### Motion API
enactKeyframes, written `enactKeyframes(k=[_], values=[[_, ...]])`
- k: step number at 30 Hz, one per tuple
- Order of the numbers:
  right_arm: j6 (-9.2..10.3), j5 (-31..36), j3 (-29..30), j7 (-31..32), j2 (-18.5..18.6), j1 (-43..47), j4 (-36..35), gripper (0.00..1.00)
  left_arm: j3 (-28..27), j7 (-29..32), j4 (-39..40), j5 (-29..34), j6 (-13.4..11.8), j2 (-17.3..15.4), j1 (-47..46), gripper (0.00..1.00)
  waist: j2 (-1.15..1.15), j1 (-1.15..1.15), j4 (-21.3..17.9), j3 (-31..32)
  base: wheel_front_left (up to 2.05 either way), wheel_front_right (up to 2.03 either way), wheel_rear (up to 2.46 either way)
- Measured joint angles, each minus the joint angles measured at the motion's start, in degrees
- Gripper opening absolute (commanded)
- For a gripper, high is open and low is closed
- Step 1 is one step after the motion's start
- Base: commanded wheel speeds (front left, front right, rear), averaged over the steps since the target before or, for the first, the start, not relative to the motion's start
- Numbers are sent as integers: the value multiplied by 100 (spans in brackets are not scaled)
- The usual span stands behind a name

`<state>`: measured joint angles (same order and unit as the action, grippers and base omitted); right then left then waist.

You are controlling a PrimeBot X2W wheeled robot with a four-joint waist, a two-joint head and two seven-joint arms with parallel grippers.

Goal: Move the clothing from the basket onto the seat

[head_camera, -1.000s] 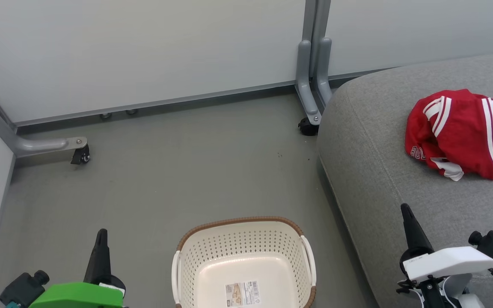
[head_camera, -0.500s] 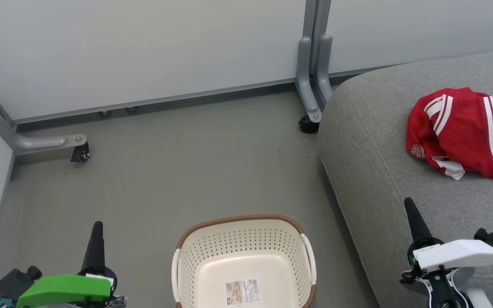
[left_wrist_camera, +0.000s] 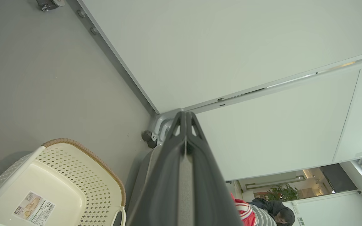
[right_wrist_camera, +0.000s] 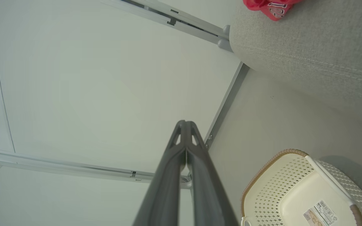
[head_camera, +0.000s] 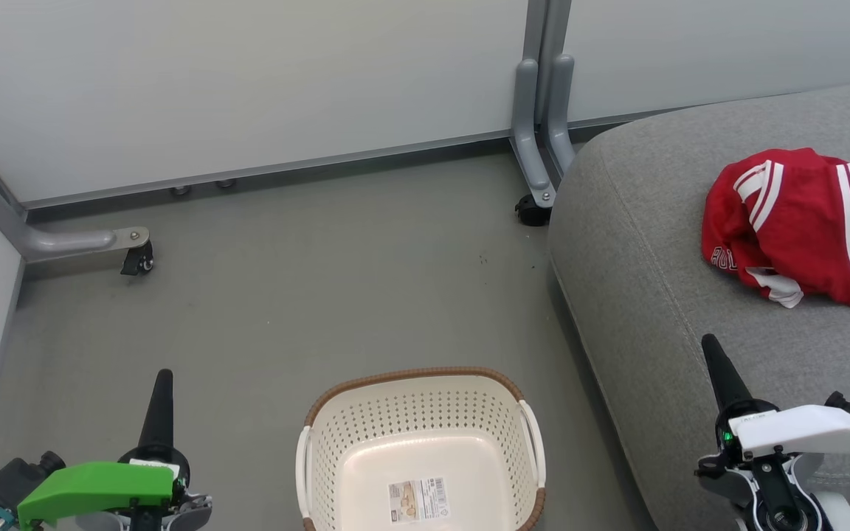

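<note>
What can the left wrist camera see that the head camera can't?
Left wrist camera: past the white wall panels, a person near a green plant. Head camera: the right gripper, shut, by the grey seat, and the red clothing lying on that seat. Both: the basket with nothing in it but its sticker, the grey floor, and the left gripper, shut.

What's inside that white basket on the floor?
A label sticker lies on the bottom of the basket; no clothes there. The red clothing sits on the grey seat. Its nearest edge lies within the head camera's picture, in plain view.
</note>
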<state>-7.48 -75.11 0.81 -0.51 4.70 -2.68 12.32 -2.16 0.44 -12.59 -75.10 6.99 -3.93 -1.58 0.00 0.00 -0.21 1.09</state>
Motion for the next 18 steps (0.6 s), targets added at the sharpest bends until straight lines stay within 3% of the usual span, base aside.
enactKeyframes(k=[18], values=[[0, -871, 155, 245, -7, -127, 67, 0, -138, 213, -64, -827, 10, 1, -177, 0, 0, 0, 9, -53, 0, 0, 0]])
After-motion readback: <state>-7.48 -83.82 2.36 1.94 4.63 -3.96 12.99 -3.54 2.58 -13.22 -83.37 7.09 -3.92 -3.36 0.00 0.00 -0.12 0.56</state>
